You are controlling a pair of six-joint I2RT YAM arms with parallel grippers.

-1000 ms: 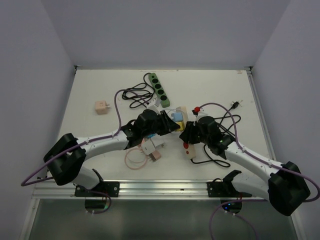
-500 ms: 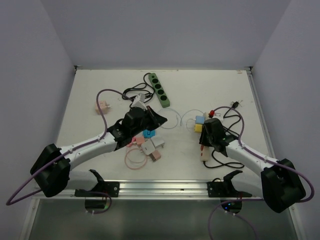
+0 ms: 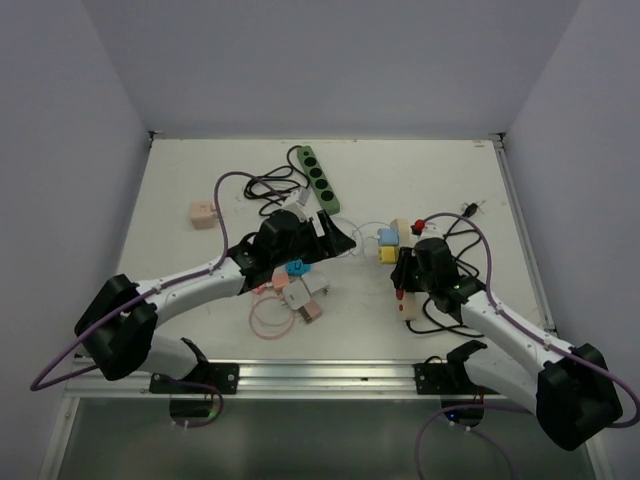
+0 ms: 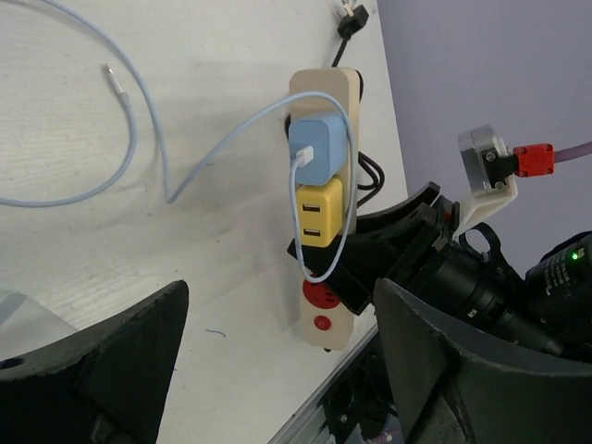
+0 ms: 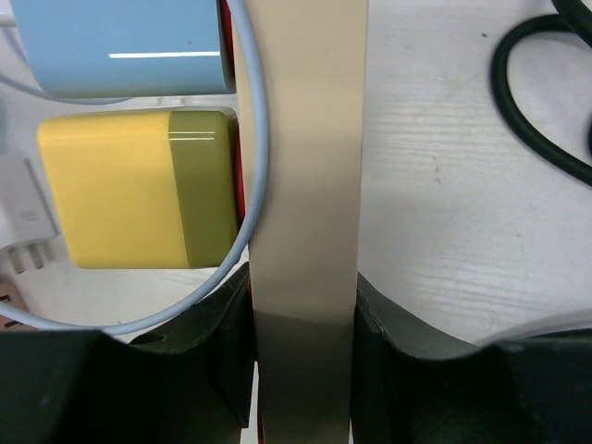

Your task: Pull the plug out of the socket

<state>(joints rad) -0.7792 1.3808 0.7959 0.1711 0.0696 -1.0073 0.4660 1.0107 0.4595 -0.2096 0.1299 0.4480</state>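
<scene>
A beige power strip (image 3: 404, 262) lies right of centre with a blue plug (image 3: 388, 237) and a yellow plug (image 3: 387, 255) sitting in its sockets. My right gripper (image 3: 402, 280) is shut on the strip's near part, its jaws pressed on both long sides (image 5: 302, 370). The right wrist view shows the yellow plug (image 5: 120, 190) and blue plug (image 5: 120, 46) to the left of the strip (image 5: 305, 139). My left gripper (image 3: 343, 243) stands open a short way left of the plugs, empty. In its own view the blue plug (image 4: 314, 151) and yellow plug (image 4: 319, 213) lie ahead of the gripper (image 4: 277, 370).
A pale blue cable (image 4: 129, 139) loops from the blue plug across the table. A green power strip (image 3: 318, 180) and black cables (image 3: 270, 190) lie at the back. There is a pink cube adapter (image 3: 203, 214) on the left and a cluster of adapters (image 3: 300, 290) near the front. Black cable (image 3: 440, 315) coils beside my right arm.
My left gripper was shut half a second ago and now stands open, shifted slightly right toward the strip. The right gripper keeps its hold on the strip.
</scene>
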